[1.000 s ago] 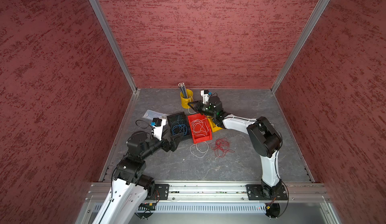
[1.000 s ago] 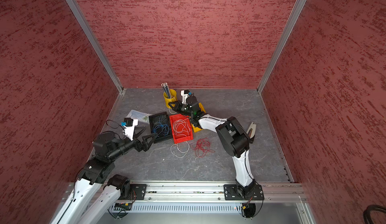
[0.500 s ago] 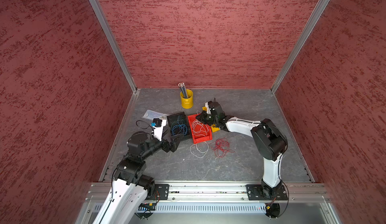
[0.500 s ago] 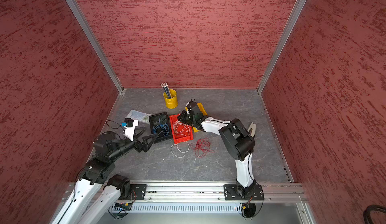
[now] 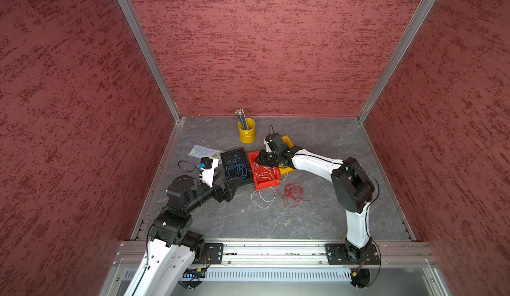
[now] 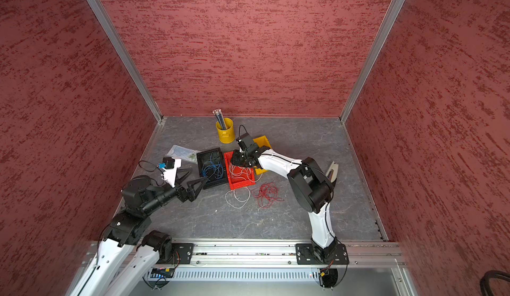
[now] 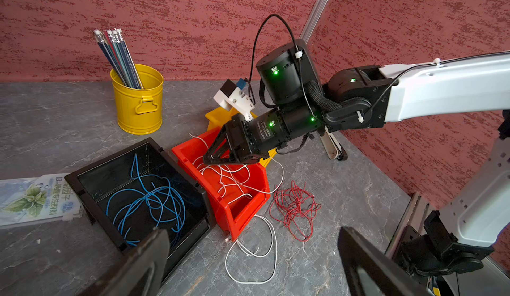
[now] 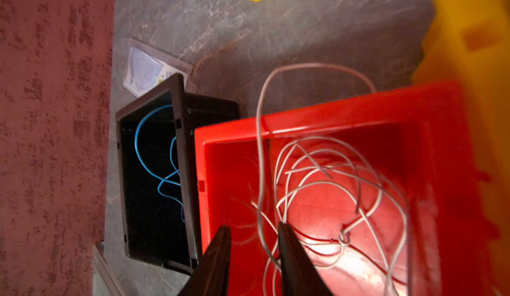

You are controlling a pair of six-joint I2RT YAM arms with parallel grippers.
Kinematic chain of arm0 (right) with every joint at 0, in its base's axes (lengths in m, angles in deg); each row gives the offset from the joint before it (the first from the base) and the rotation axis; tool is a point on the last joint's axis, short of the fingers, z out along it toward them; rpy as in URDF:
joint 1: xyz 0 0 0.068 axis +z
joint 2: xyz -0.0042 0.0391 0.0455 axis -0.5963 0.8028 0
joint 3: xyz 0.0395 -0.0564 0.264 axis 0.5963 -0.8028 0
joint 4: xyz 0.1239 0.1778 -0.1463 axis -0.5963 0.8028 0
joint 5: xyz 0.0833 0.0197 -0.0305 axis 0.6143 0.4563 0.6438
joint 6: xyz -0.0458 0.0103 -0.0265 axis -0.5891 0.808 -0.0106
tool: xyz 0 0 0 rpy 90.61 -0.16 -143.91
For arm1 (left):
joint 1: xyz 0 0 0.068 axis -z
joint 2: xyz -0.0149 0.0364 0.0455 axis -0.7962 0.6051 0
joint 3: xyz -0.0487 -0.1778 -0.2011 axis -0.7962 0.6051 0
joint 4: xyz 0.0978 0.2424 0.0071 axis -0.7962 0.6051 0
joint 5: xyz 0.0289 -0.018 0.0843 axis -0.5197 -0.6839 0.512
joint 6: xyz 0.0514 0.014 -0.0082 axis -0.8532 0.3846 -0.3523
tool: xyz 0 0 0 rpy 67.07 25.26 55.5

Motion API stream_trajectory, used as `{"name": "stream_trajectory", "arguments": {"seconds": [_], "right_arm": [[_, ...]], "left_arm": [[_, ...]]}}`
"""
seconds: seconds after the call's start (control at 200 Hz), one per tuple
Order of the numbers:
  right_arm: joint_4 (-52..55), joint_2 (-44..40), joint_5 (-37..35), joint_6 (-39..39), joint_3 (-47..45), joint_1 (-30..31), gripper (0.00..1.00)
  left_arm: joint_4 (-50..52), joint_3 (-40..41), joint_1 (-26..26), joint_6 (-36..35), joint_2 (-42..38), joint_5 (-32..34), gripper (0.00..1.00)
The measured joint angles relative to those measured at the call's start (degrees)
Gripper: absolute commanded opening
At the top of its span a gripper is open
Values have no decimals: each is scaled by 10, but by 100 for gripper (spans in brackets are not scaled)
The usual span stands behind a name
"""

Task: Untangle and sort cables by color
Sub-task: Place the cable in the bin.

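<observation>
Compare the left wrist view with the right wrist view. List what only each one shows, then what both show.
Only the left wrist view: the red cables heaped on the table, the pencils in the yellow cup, and the right gripper seen from outside, above the red bin.
Only the right wrist view: the gap between that gripper's fingers, close up, with a white strand in it.
Both: the black bin holding blue cables, the red bin holding white cables, and the printed packet.
</observation>
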Motion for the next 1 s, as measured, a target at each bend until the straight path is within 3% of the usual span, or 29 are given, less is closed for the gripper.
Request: {"name": "stream_trajectory", "arguments": {"seconds": [0.105,0.431,0.581,0.766,1.002], "right_arm": [[34,12,-1,-17,34,3,64],[128,3,-23,-71,96,3,76],[186,-56,-40,-94,94,3,98],[223,-159,-41,-123,61,-5,97],[244,-279,-19,-130,-103,-76,89]], "left_arm": [[0,1,0,3,-8,3,100],[-1,4,-1,4,-10,7,100],[-13,9,-1,7,2,7,100],[-35,21,-2,21,5,4,100],[-73,39,1,47,24,-26,100]]}}
